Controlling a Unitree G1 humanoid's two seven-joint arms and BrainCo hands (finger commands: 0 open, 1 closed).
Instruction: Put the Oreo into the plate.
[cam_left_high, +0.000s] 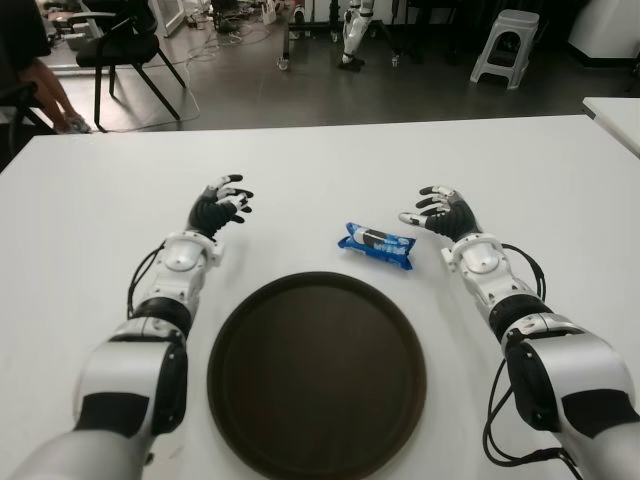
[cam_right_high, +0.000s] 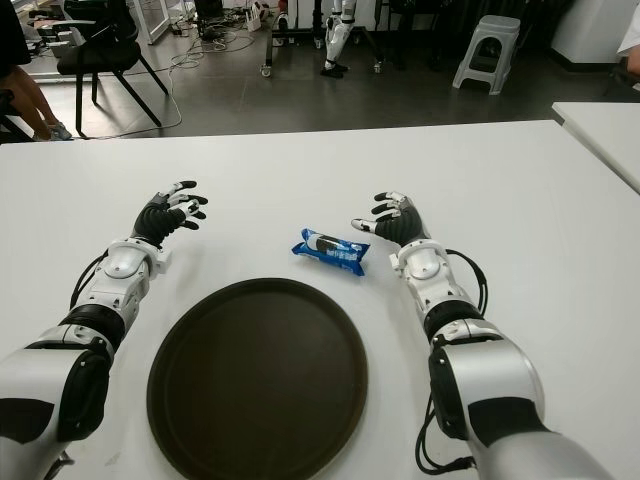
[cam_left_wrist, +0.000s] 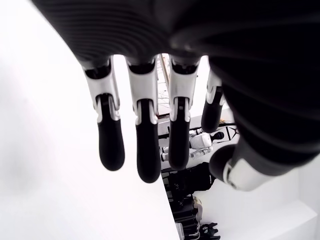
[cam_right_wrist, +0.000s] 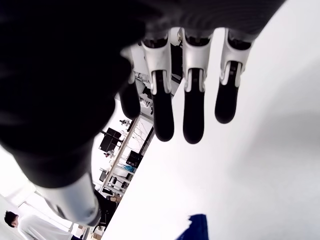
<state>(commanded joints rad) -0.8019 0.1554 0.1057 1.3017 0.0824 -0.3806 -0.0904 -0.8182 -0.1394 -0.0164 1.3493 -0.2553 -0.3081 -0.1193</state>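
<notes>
2 hands hover over a white table (cam_left_high: 520, 170), and both are empty. Taking the plate (cam_left_high: 316, 372) as the landmark: it is a round, dark brown plate lying flat at the near middle of the table, with nothing in it.

The Oreo (cam_left_high: 376, 245), a blue packet with white print, lies on the table just beyond the plate's far rim, a little toward the robot's right, clear of the rim and turned at a slant.

The right hand (cam_left_high: 440, 211) shows beyond the plate's far right edge, just beside the Oreo on its right and not touching it. Its fingers (cam_right_wrist: 193, 117) are stretched out and slightly apart, gripping nothing; a blue corner of the packet shows at the edge of the right wrist view.

The left hand (cam_left_high: 221, 207) shows beyond the plate's far left edge, well apart from the Oreo. Its fingers (cam_left_wrist: 110, 141) are likewise extended and spread, with nothing between them.

Far beyond the plate, past the table's edge, a black chair (cam_left_high: 125, 45) and a grey stool (cam_left_high: 503, 42) stand on a dark floor.
</notes>
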